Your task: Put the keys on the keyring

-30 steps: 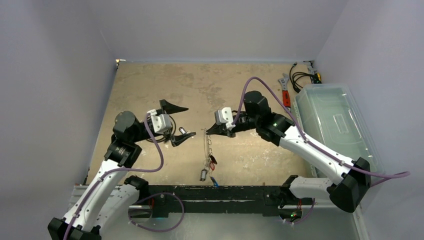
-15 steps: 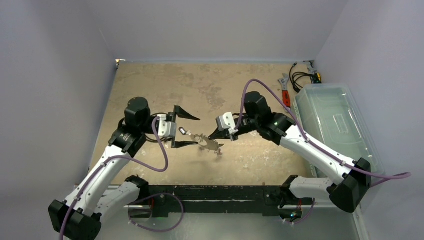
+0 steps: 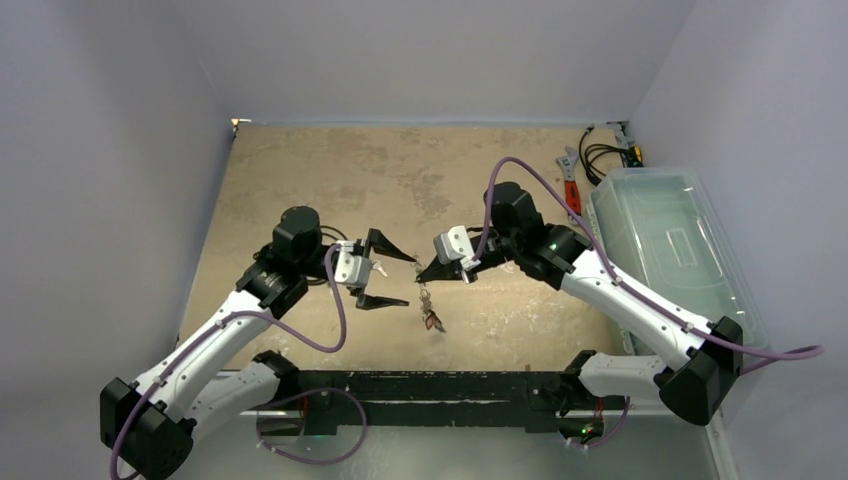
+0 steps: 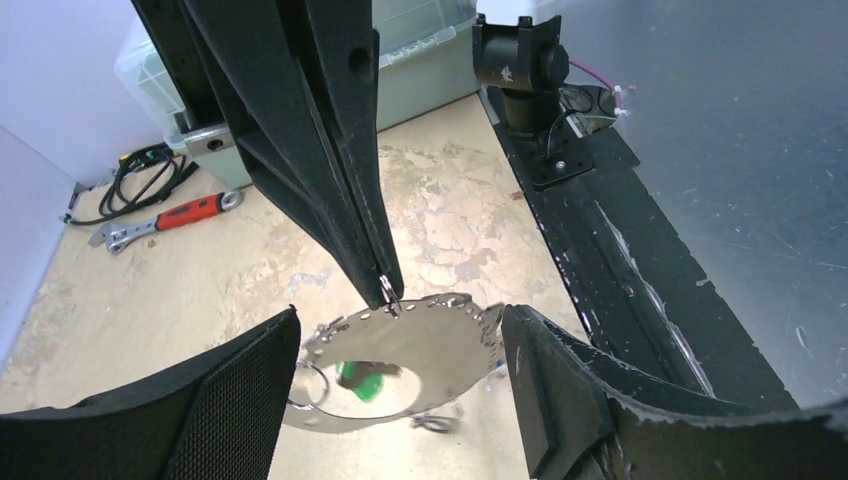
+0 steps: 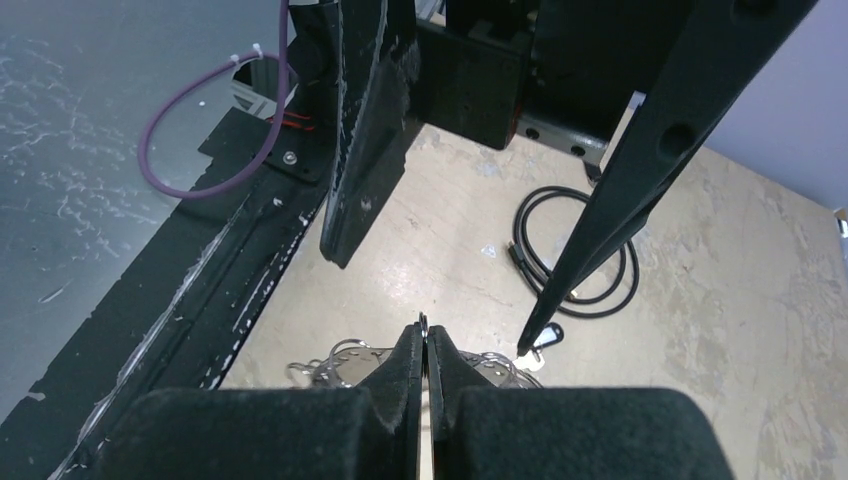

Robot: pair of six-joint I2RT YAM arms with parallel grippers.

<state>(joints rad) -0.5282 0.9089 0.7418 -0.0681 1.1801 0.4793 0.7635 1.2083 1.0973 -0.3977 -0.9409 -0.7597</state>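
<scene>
The left gripper is seen with its jaws set apart on either side of the keyring; whether they touch it cannot be told. In the left wrist view the ring is pinched at its 12 o'clock rim by the closed right gripper. The keys are hung at 6 o'clock beneath. A red-handled wrench is laid at 10 o'clock, beside a clear box.

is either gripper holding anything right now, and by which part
The right gripper is shut on the keyring, pinching its toothed rim. The left gripper holds nothing; its open jaws stand on either side of the ring.
</scene>
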